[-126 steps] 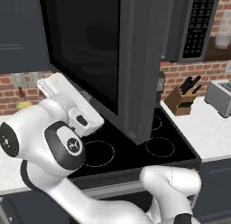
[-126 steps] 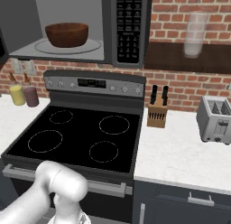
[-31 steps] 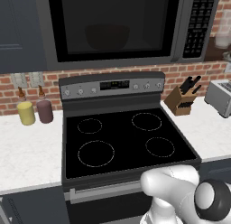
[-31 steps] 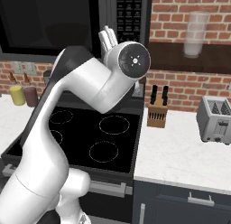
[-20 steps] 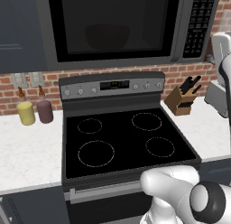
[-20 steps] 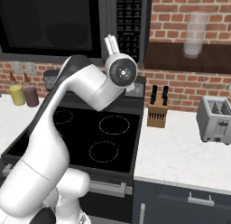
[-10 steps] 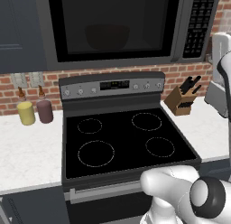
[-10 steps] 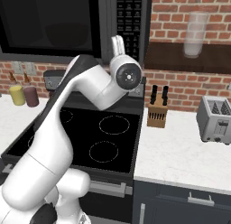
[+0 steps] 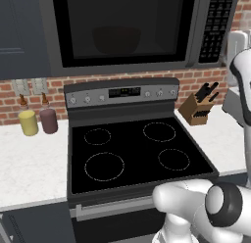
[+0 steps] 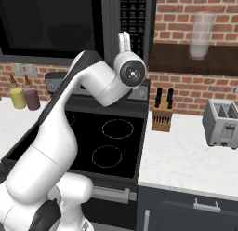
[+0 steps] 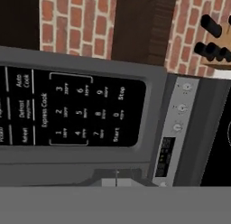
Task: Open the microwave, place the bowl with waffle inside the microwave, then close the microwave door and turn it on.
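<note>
We are raising our hand, pinched closed and empty, beside the microwave's keypad; door shut, bowl inside, so pressing Start seems next.

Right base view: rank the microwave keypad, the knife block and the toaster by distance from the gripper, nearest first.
1. Microwave keypad, directly above the gripper, which is shut.
2. Knife block, on the counter, lower right of the gripper.
3. Toaster, far right on the counter.
</note>
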